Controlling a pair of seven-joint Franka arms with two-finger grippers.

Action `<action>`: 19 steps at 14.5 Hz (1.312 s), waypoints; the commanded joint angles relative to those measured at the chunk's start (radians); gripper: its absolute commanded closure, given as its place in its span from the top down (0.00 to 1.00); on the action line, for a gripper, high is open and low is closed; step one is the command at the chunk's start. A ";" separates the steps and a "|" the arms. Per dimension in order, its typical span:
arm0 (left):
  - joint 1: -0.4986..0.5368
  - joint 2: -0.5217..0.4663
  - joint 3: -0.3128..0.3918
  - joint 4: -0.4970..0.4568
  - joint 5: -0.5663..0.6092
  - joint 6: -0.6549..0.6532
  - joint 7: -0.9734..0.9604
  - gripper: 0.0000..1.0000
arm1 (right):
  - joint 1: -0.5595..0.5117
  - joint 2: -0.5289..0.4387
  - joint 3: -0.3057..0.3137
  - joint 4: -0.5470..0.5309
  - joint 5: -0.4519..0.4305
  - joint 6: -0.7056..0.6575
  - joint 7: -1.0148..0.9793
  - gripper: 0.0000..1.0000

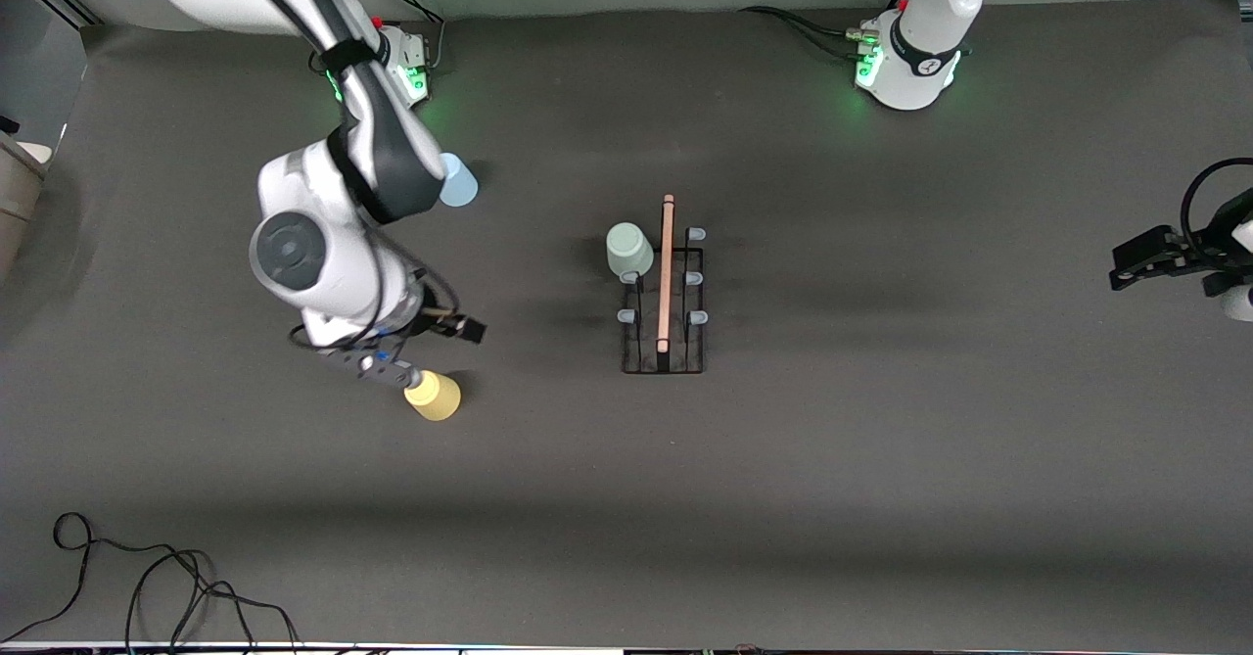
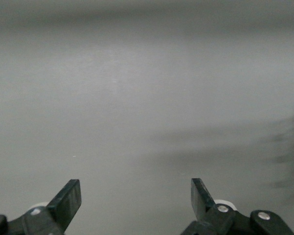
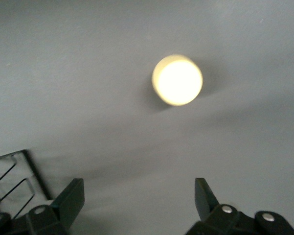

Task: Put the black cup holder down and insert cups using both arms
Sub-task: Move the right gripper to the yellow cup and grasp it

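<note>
The black cup holder (image 1: 664, 303) stands upright mid-table, its wooden rod (image 1: 667, 273) along the top. A pale green cup (image 1: 629, 249) sits on one of its pegs, on the side toward the right arm's end. A yellow cup (image 1: 434, 396) stands on the table, and my right gripper (image 1: 390, 371) hangs open well above it, apart from it. In the right wrist view the yellow cup (image 3: 177, 80) lies ahead of the open right gripper (image 3: 137, 188). A light blue cup (image 1: 457, 183) stands half hidden by the right arm. My left gripper (image 1: 1136, 261) waits open at the left arm's end; the left gripper (image 2: 135, 188) is empty over bare table.
Loose black cables (image 1: 147, 586) lie at the table edge nearest the front camera, toward the right arm's end. A corner of the wire rack (image 3: 10, 171) shows in the right wrist view. Both green-lit bases (image 1: 905, 68) stand along the table's back edge.
</note>
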 commanded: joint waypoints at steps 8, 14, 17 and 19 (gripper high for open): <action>-0.032 -0.014 0.000 0.026 -0.016 -0.045 0.024 1.00 | -0.088 0.127 -0.005 -0.071 0.010 0.310 -0.191 1.00; -0.029 -0.015 -0.007 0.023 -0.016 -0.045 0.015 1.00 | -0.083 0.187 -0.001 -0.074 0.013 0.398 -0.188 1.00; -0.030 -0.006 -0.007 0.050 -0.016 -0.045 0.012 1.00 | -0.083 0.210 -0.001 -0.074 0.047 0.436 -0.191 1.00; -0.033 -0.005 -0.010 0.050 -0.016 -0.046 0.007 1.00 | -0.083 0.231 0.001 -0.073 0.048 0.458 -0.191 1.00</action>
